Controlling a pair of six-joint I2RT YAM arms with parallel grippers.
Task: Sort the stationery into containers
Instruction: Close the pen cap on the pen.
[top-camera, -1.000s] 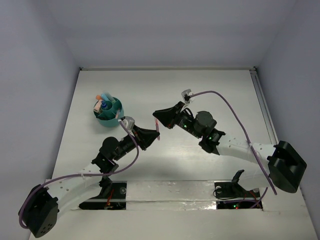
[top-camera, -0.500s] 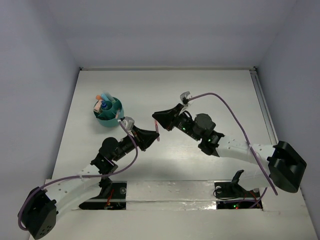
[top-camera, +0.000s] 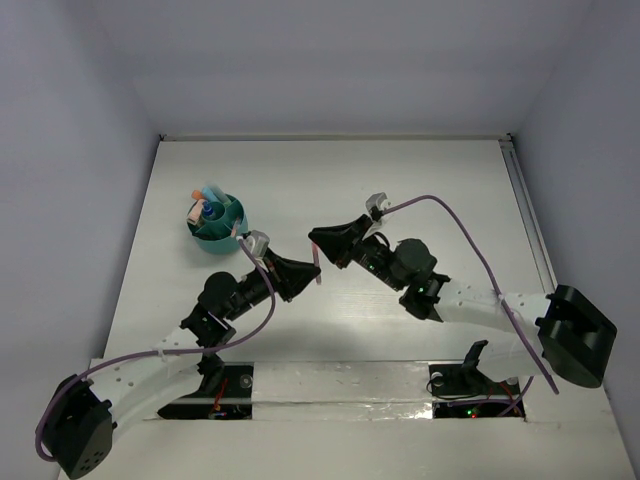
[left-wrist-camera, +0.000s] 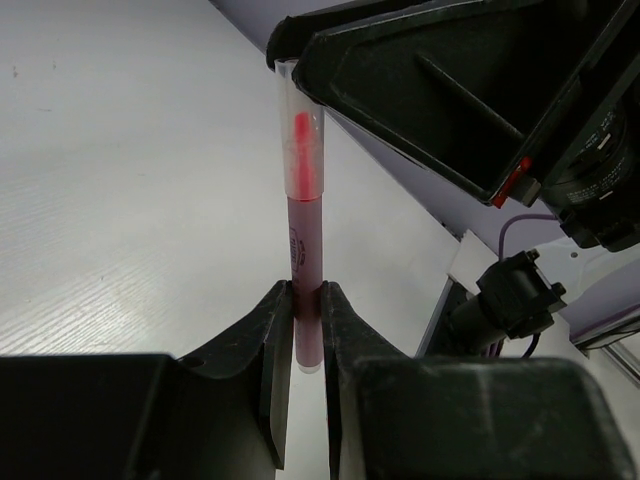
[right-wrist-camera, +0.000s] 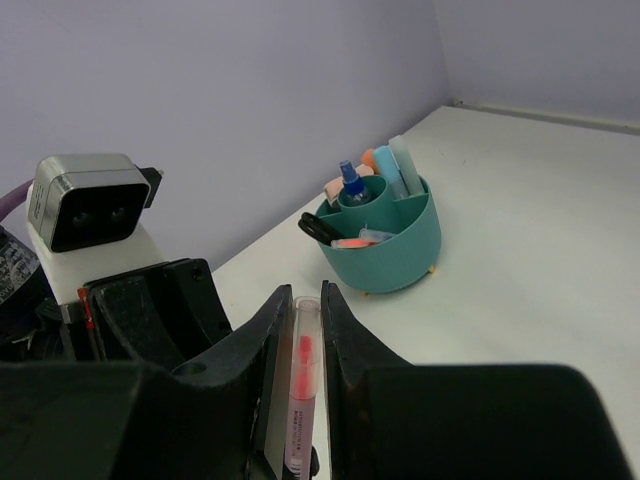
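The white desk (top-camera: 420, 180) is bounded by pale walls (top-camera: 330, 60) at the back and on both sides. Its far middle and far right lie bare, giving open room around the arms. The left tool (top-camera: 316, 271) and right tool (top-camera: 314, 237) meet tip to tip near the desk centre, above the surface. The pot (top-camera: 228, 237) is round, teal and divided into compartments. It stands at the left rear of the desk, near the left edge and apart from both tools. The pen (left-wrist-camera: 303, 230) is slim, with a dark pink barrel, lettering printed along it, and a clear cap through which a red-pink tip shows. It is carried between the two tools, off the desk. The left tool is closed nearly all the way, its fingers (left-wrist-camera: 272, 340) clamping the barrel near the uncapped end. The right tool stands narrowly apart with the capped end between its fingers (right-wrist-camera: 340, 330). Their inner faces run close along the cap, but whether they press on it cannot be told. Inside the pot, the rear compartments carry upright markers (right-wrist-camera: 395, 165) in light blue, teal and orange. A round inner compartment carries a tube (right-wrist-camera: 348, 182) with a blue cap. Black scissors (right-wrist-camera: 320, 228) project over the rim on the side facing the right wrist camera's left. A pink-orange piece lies low in the front compartment.
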